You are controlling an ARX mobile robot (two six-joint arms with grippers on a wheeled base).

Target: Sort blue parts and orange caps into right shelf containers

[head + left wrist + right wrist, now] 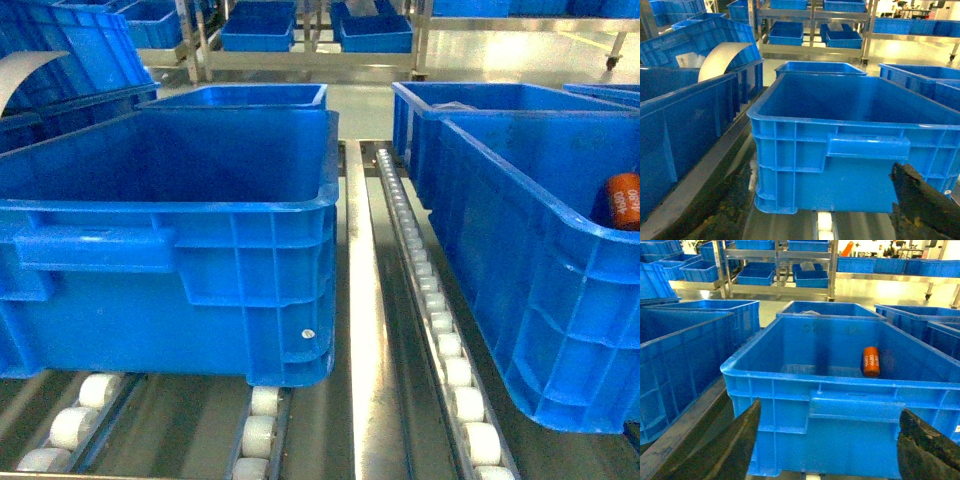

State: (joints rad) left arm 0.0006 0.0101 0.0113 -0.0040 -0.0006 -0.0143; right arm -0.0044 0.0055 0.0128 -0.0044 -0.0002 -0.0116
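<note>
Right now the robot is facing two large blue crates sitting on a roller shelf [440,330]; the right crate [805,385] is holding one orange cap [871,361], lying on its side with pale print showing, near the far right of the crate's floor; in the head view the same cap is peeking over the crate's near wall at the right edge; the left crate [170,215] is showing no contents from any view, though its near floor is hidden behind its wall; no blue parts are showing anywhere, and no loose parts are waiting in front of the robot; the right end effector [827,450] is hovering just before the right crate's near wall, its two dark fingers [740,440] spread wide apart and holding nothing; the left end effector is showing two dark fingers [925,200] at the corners of its view, in front of the left crate, so it is open; judging by this, the sorting is sitting between placements, with one cap apparently delivered; the next move is probably calling for locating the remaining pieces, which are lying outside these views, and turning toward them before any grasp
</note>
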